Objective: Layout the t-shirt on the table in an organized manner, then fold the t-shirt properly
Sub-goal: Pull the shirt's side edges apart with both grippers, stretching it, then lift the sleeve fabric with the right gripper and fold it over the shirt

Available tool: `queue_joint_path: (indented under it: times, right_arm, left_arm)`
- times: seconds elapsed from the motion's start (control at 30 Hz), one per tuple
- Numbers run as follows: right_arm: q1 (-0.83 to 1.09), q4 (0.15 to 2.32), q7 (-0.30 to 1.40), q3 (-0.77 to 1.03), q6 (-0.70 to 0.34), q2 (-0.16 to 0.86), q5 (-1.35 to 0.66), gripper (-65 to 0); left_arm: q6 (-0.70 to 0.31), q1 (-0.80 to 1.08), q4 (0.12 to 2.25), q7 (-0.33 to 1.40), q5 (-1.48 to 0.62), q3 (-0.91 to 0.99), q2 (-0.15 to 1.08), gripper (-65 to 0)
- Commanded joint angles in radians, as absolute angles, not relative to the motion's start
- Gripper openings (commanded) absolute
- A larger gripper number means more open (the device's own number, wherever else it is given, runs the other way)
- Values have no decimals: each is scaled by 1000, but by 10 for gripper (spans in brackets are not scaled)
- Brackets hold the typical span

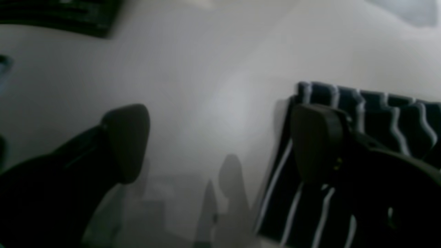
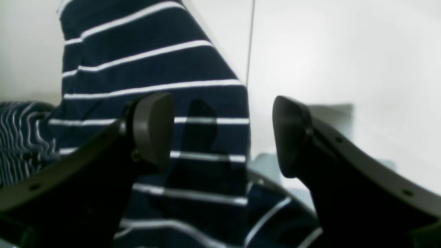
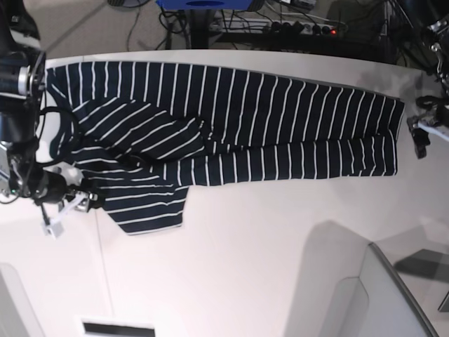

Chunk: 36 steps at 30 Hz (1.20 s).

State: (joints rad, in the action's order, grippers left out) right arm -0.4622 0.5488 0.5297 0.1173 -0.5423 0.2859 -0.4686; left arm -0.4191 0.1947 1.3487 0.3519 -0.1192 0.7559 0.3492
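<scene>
The t-shirt [image 3: 280, 126], dark navy with thin white stripes, lies stretched sideways across the white table [image 3: 245, 253], with a sleeve flap [image 3: 147, 207] hanging toward the front left. My right gripper [image 3: 74, 203] hovers at that sleeve's left edge. In the right wrist view it is open [image 2: 222, 132], nothing between its fingers, striped cloth [image 2: 144, 69] below and bare table beside the seam line [image 2: 251, 41]. My left gripper [image 3: 423, 133] sits just off the shirt's right end. It is open [image 1: 220, 144] over bare table, one finger [image 1: 317, 141] above the shirt's edge [image 1: 379, 106].
Cables and a power strip [image 3: 302, 28] run behind the table's far edge. A grey shadow lies on the table at the front right. A dark object [image 1: 69, 17] shows at the top left of the left wrist view.
</scene>
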Motion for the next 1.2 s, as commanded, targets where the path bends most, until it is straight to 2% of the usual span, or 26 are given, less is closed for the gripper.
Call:
queue_joint_path:
  times: [0.0,0.13,0.33,0.43,0.6,0.63,0.7,0.83,1.03,1.1,1.17]
  right_arm:
    - [-504,526,492,99,-552,300,-483,-228]
    - [-516,440,440,56,-552,295,-483,-231]
    - [-515,435,440,54,-555,263,-484,-240]
    - [-515,435,440,54,-555,257,-484,-345]
    - [-518,435,455,54,-553,243,-484,-626]
    - [-519,437,458,58,-553,243,-484,-650]
    - [-521,446,460,62,-556,242,-486,-636]
    - [-484,575,473,62,-558,239,-487,-650]
    - [-394,901,598,64,-556,237,-489,-650]
    - [-363,1007,634,65,-552,237,-490,-650]
    - [-344,1090,685,67,-550,237,-490,-650]
  left_arm:
    - [-415,202,1382,329,-128,773,369,-26]
    - [-415,222,1392,329,-128,791,369,-26]
    - [-415,216,1369,329,-128,780,369,-26]
    - [-415,209,1368,331,-124,779,354,-26]
    - [-415,208,1356,331,-120,754,343,-26]
    - [-415,208,1348,331,-120,736,344,-26]
    - [-415,208,1326,331,-119,691,348,-26]
    - [-415,209,1277,329,-119,628,348,-26]
    - [-415,234,1253,331,-119,591,348,-30]
    - [-415,243,1251,328,-119,595,348,-69]
    - [-415,248,1253,328,-119,595,348,-150]
